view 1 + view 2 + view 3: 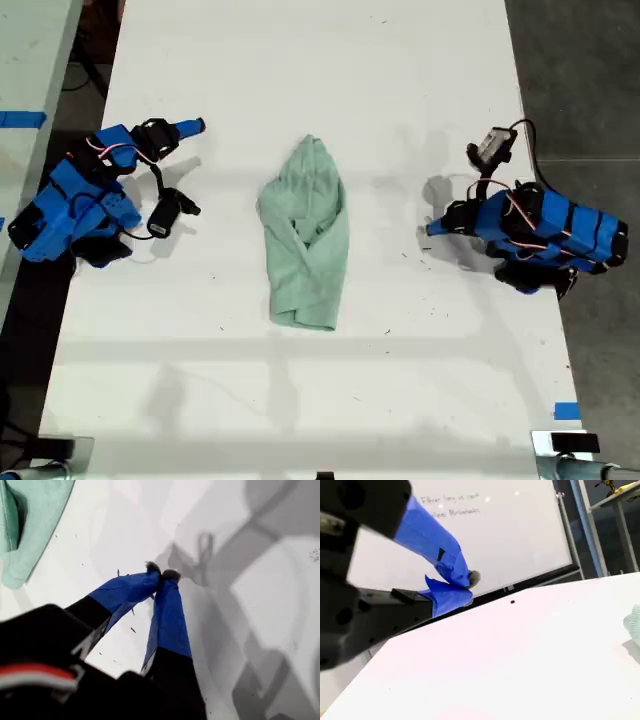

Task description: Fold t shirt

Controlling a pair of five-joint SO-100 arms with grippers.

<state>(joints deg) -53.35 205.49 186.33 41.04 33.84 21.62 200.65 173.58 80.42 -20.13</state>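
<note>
The pale mint-green t shirt (pixel 305 235) lies crumpled lengthwise in the middle of the white table (pixel 300 60), its pointed end toward the exterior view's top. My first gripper (pixel 436 228) is at the exterior view's right, low over the table and apart from the shirt, pointing toward it. Its blue-taped fingers are shut on nothing (pixel 161 573), with the t shirt (pixel 35 520) off to one side. My second gripper (pixel 195 127) rests at the exterior view's left, shut and empty (pixel 468 584). Only an edge of the t shirt (pixel 634 625) shows there.
Blue tape marks sit at the table's near corner on the exterior view's right (pixel 566 410) and on a side surface at its left (pixel 20 119). A whiteboard (pixel 510 530) stands beyond the table's far end. Dark floor borders the table on the exterior view's right.
</note>
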